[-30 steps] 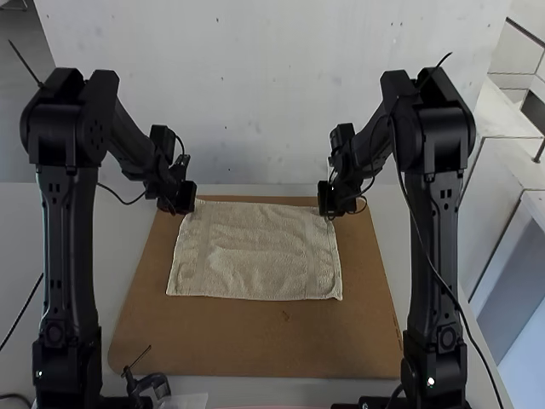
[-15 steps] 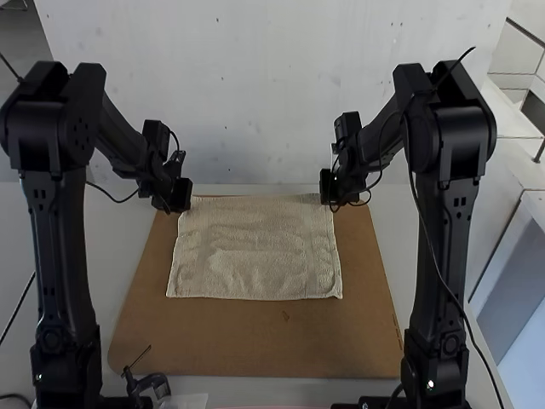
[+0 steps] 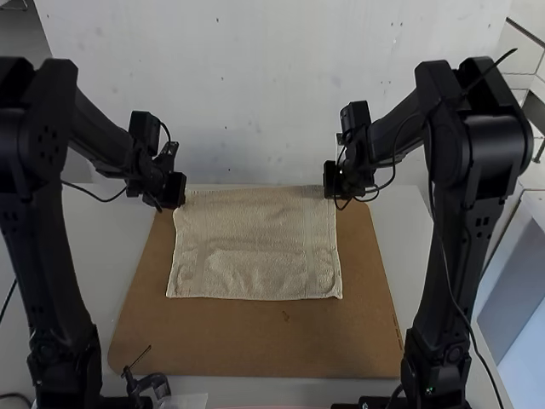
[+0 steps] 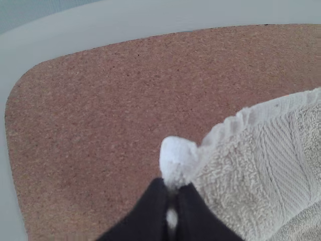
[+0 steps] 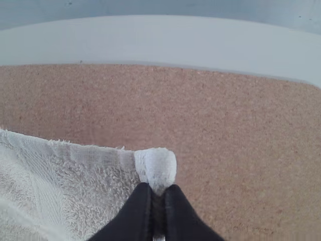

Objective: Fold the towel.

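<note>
Towel (image 3: 255, 243), pale, spread in one layer, a bit rumpled toward the near side. Near edge flat on the brown board (image 3: 255, 345), far edge stretched between the two grippers, one far corner in each. From where I stand that edge crosses the board's far rim.

Left gripper (image 3: 180, 196): closed on the far left corner; left wrist view has a small tuft of cloth poking up between the dark fingers (image 4: 148, 208). Right gripper (image 3: 329, 187): same deal, pinched shut on the far right corner, a tuft up between its tips in the right wrist view.

Left arm (image 3: 47, 264) stands along the board's left, right arm (image 3: 456, 264) along its right, both reaching forward. Board on a whitish table (image 3: 102, 234). Small black item (image 3: 152, 383) near the board's near left corner, by the left arm's base.
</note>
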